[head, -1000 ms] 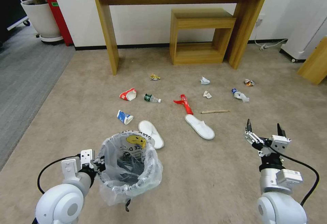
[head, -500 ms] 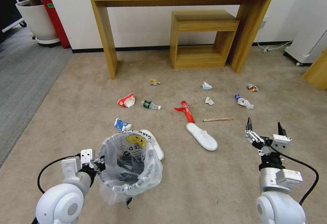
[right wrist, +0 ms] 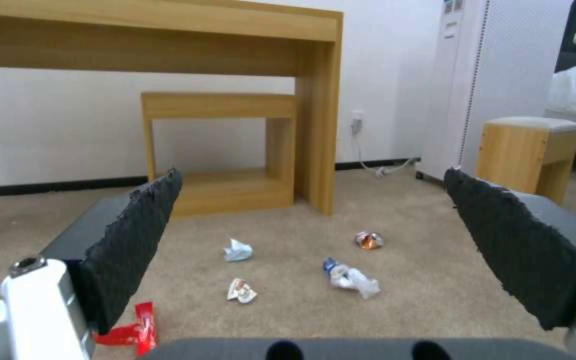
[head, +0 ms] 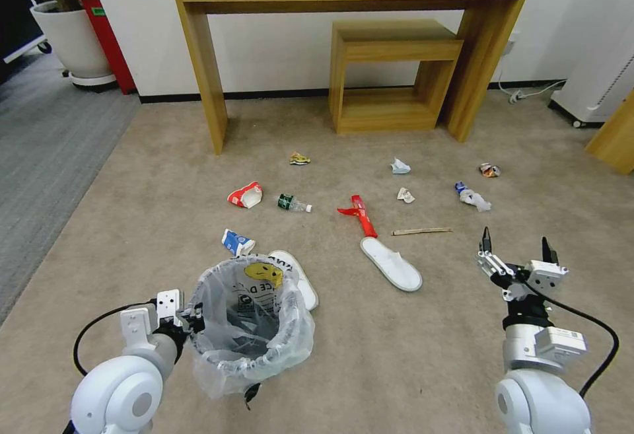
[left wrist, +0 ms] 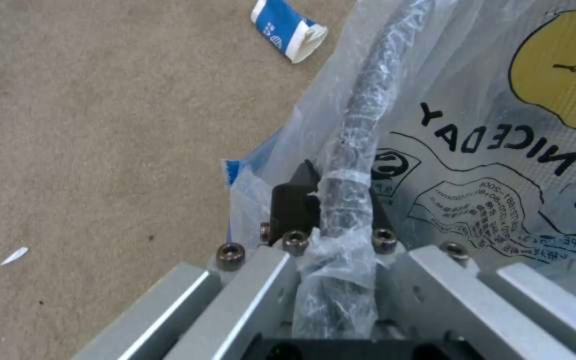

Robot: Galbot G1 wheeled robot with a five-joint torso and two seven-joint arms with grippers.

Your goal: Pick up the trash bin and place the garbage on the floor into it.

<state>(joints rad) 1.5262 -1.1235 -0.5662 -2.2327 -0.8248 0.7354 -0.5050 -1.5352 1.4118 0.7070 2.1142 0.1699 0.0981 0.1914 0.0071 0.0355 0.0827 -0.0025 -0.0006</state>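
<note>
The trash bin (head: 249, 325), lined with a crinkly clear bag, is held at its rim by the left pincer (head: 187, 315), which is pinched shut on the bagged rim as seen in the left wrist view (left wrist: 341, 200). The bin is carried low on the robot's left, above the beige carpet (head: 396, 355). A white slipper (head: 298, 275) lies partly behind the bin, and a crushed blue-white cup (head: 236, 242) lies just beyond it.

The right pincer (head: 516, 249) is held above the carpet on the right with its fingers spread wide, nothing between them. Ahead of it a second slipper (head: 391, 263), a red wrapper (head: 356, 213), a wooden stick (head: 421, 230), a green-label bottle (head: 292, 203) and a red-white cup (head: 246, 195) are scattered on the floor.
</note>
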